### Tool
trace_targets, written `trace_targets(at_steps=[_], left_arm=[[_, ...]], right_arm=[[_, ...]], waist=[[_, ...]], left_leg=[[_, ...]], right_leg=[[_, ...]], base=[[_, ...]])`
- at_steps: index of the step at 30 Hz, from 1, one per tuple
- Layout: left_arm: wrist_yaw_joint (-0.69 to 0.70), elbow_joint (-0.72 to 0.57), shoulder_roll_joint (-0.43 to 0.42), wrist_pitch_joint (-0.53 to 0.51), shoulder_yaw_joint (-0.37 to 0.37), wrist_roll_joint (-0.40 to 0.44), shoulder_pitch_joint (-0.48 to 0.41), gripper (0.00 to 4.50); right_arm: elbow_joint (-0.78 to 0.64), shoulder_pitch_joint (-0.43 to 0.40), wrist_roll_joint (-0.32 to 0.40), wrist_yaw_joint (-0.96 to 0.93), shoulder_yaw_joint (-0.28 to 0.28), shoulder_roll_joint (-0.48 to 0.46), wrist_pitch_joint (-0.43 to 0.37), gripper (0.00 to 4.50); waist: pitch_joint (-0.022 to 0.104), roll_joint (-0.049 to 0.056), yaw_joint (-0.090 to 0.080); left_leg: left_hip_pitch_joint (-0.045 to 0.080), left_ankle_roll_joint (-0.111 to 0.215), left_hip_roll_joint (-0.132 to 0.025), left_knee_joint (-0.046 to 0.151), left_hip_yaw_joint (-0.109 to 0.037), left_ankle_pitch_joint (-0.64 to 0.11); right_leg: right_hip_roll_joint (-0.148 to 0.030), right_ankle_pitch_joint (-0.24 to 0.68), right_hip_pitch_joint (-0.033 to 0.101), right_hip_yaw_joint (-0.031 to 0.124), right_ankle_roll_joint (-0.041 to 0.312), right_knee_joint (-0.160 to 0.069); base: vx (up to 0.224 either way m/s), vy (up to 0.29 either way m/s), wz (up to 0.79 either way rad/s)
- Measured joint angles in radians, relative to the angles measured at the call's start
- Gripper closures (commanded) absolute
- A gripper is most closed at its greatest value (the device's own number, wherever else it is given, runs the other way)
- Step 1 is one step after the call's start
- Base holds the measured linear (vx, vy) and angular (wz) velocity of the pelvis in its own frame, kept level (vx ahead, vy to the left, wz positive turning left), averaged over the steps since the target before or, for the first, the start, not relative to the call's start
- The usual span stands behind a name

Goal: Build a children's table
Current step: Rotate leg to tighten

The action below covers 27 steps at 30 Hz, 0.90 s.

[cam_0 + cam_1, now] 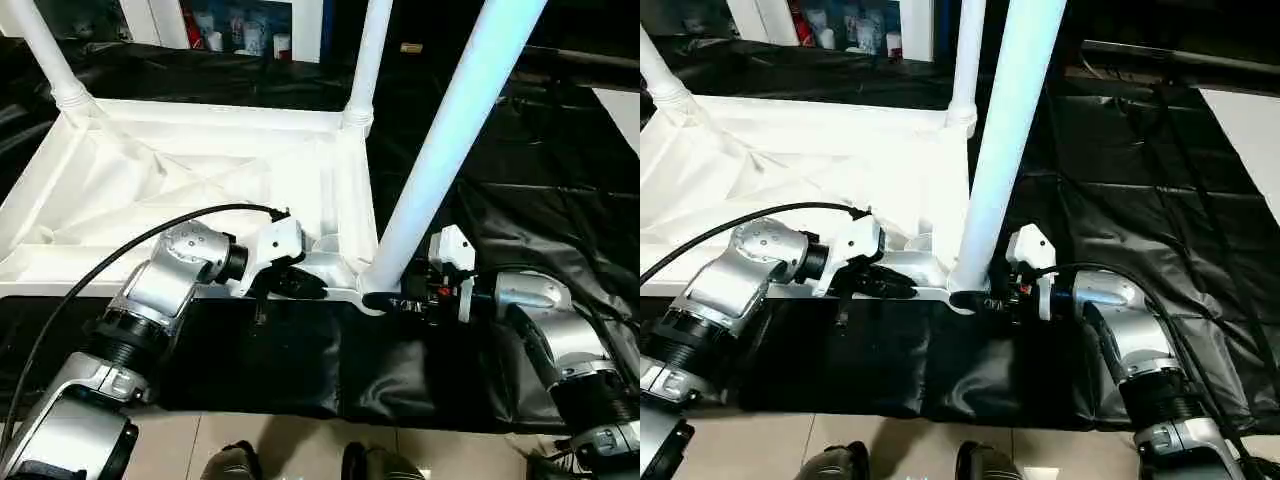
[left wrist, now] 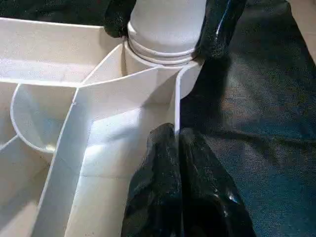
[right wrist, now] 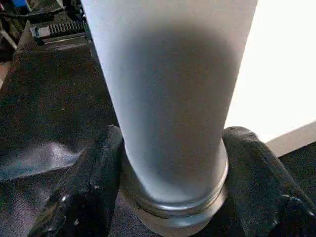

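Right now my right pincer (image 3: pixel 170 197) straddles the base of the long white tapered tube leg (image 1: pixel 450 140), a black finger (image 3: pixel 89 187) on each side where it enters the near corner socket; whether it is truly clamped I cannot tell. My left pincer (image 2: pixel 180 177) is clenched, pinching the rim wall of the white ribbed plastic tabletop (image 1: pixel 150 170), which lies underside up on the black-covered surface (image 1: pixel 560 170). Two far legs (image 1: pixel 365 60) already stand in their sockets. I judge this third leg is seating; a fourth apparently remains.
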<state>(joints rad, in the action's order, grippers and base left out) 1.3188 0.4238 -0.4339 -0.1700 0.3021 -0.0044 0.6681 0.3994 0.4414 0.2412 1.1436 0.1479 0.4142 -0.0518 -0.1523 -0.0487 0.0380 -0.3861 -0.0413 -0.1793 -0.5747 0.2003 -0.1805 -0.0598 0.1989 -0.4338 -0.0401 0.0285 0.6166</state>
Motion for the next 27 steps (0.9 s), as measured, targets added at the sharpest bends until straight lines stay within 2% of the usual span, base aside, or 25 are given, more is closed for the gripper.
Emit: trace_targets(at_steps=[4, 9, 13, 18, 24, 25, 26, 27], left_arm=[[-0.042, 0.02, 0.014, 0.005, -0.004, 0.005, 0.006, 4.5], [-0.24, 0.124, 0.11, 0.001, -0.03, 0.057, 0.058, 4.5], [-0.354, 0.214, 0.176, 0.008, -0.03, 0.088, 0.106, 4.5], [-0.502, 0.372, 0.266, 0.05, -0.026, 0.13, 0.183, 4.5], [-0.514, 0.411, 0.277, 0.102, -0.011, 0.148, 0.196, 4.5], [-0.514, 0.415, 0.277, 0.111, -0.011, 0.15, 0.196, 4.5], [-0.512, 0.419, 0.277, 0.118, -0.01, 0.152, 0.198, 4.5], [-0.507, 0.429, 0.278, 0.13, -0.01, 0.155, 0.202, 4.5]], right_arm=[[0.007, -0.009, -0.004, -0.076, -0.021, -0.041, -0.003, 1.85], [0.063, -0.008, -0.045, -0.431, -0.105, -0.2, 0.018, 1.86], [0.081, 0.003, -0.08, -0.671, -0.142, -0.304, 0.012, 1.86], [0.147, 0.068, -0.161, -0.988, -0.173, -0.414, -0.004, 1.86], [0.152, 0.066, -0.164, -1.014, -0.184, -0.424, 0.008, 1.86], [0.152, 0.063, -0.158, -1.004, -0.189, -0.422, 0.016, 1.51], [0.15, 0.061, -0.156, -0.999, -0.19, -0.419, 0.02, 1.51], [0.147, 0.057, -0.155, -0.989, -0.19, -0.414, 0.022, 1.3]], waist=[[0.001, -0.001, -0.004], [0.001, -0.002, -0.011], [0.002, -0.001, -0.006], [0.002, -0.001, -0.005], [0.003, -0.001, -0.003], [0.003, -0.001, -0.003], [0.003, -0.001, -0.002], [0.003, -0.001, -0.001]], left_leg=[[0.001, 0.0, -0.001, -0.005, 0.0, 0.0], [0.003, -0.007, -0.002, -0.012, 0.0, -0.001], [0.006, -0.008, -0.002, -0.01, 0.0, -0.001], [0.017, -0.009, 0.001, -0.004, 0.0, -0.001], [0.018, -0.008, 0.002, 0.001, 0.0, -0.001], [0.018, -0.008, 0.002, 0.001, -0.001, -0.001], [0.017, -0.008, 0.002, 0.001, -0.001, -0.001], [0.017, -0.008, 0.002, 0.002, -0.001, -0.001]], right_leg=[[0.0, -0.001, 0.0, 0.0, 0.002, 0.003], [0.0, -0.008, 0.002, 0.001, 0.008, 0.006], [0.0, -0.013, 0.007, 0.0, 0.008, 0.001], [-0.001, -0.012, 0.02, 0.001, 0.001, -0.01], [-0.002, -0.014, 0.026, 0.001, 0.001, -0.019], [-0.002, -0.014, 0.026, 0.001, 0.001, -0.02], [-0.002, -0.015, 0.026, 0.001, 0.001, -0.02], [-0.002, -0.015, 0.026, 0.001, 0.001, -0.02]], base=[[0.0, 0.0, 0.0], [0.0, 0.0, 0.0], [0.0, 0.0, 0.0], [0.0, 0.0, 0.0], [0.0, 0.0, 0.0], [0.0, 0.0, 0.0], [0.0, 0.0, 0.0], [0.0, 0.0, 0.0]])
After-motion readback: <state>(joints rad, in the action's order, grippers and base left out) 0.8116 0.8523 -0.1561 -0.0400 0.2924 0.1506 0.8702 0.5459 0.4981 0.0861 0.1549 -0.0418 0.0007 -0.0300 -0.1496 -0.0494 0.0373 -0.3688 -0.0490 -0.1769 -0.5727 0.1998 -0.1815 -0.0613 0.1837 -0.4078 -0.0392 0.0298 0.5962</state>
